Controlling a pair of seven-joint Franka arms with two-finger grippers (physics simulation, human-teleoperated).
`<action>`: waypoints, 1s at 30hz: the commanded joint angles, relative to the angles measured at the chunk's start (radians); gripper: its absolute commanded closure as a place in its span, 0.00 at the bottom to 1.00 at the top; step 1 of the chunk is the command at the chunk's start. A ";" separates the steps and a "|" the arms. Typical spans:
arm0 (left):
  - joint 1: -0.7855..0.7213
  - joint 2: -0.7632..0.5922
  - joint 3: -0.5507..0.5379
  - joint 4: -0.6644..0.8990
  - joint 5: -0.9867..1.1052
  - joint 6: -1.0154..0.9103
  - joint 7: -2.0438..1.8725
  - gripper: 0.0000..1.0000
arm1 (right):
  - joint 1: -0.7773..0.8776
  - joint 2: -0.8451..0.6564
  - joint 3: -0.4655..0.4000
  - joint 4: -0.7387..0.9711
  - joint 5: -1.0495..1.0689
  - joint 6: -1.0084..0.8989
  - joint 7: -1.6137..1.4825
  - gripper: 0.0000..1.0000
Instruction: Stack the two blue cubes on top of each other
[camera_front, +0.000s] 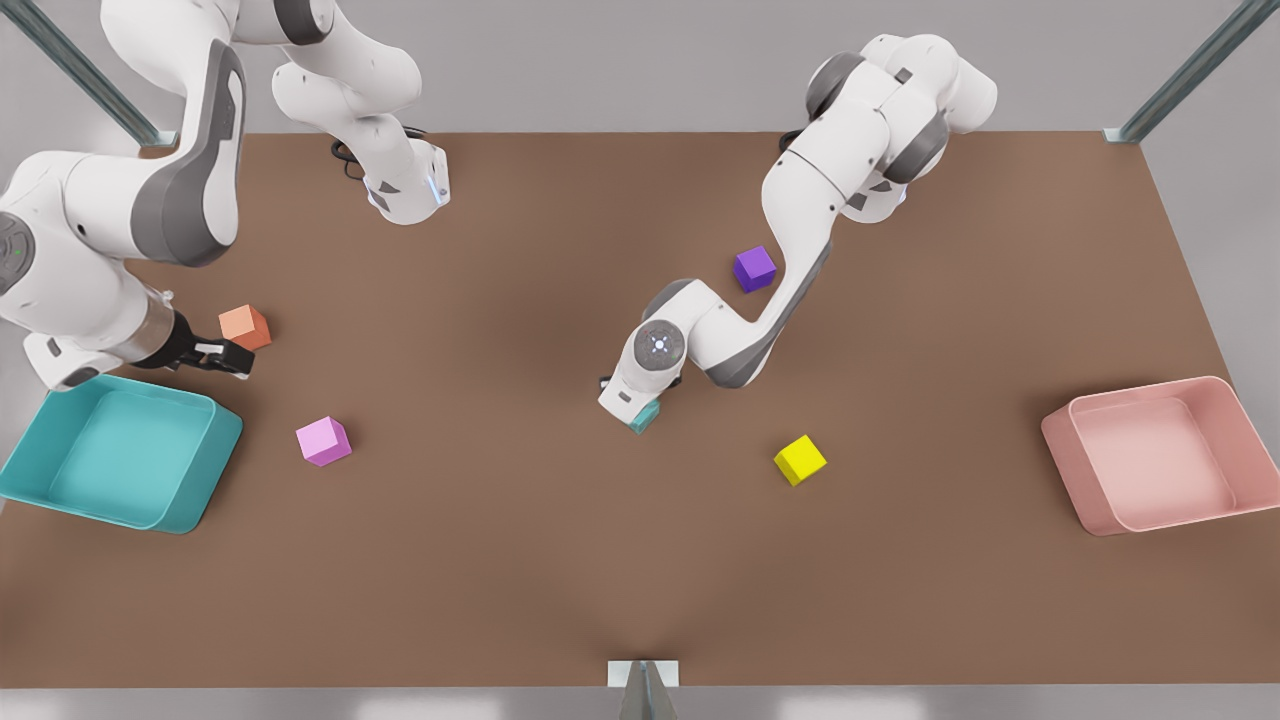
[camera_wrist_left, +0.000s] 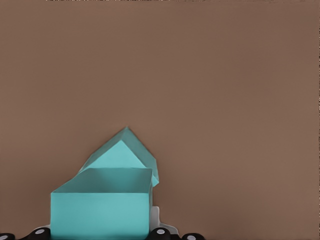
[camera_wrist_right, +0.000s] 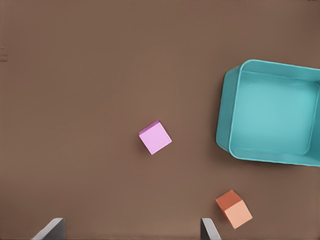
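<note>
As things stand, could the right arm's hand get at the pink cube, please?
Probably yes: the right hand hangs open by the orange cube, and only bare table lies between it and the pink cube.

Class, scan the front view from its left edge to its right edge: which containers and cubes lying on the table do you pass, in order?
teal tray → orange cube → pink cube → teal cube → purple cube → yellow cube → pink tray

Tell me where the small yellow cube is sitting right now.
In the front view, the small yellow cube sits on the brown table right of centre, just right of the left gripper and below the dark purple cube.
</note>
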 joint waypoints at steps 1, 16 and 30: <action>0.001 0.001 0.000 -0.002 -0.003 0.030 -0.013 0.30 | 0.000 0.000 -0.001 0.001 0.000 -0.002 -0.144 0.00; 0.041 0.004 0.000 -0.002 -0.003 0.033 0.018 0.00 | 0.001 0.007 -0.001 -0.001 0.000 -0.002 -0.144 0.00; 0.071 -0.064 0.000 0.202 -0.003 -0.384 0.017 0.00 | 0.000 0.012 -0.001 -0.001 0.000 -0.014 -0.144 0.00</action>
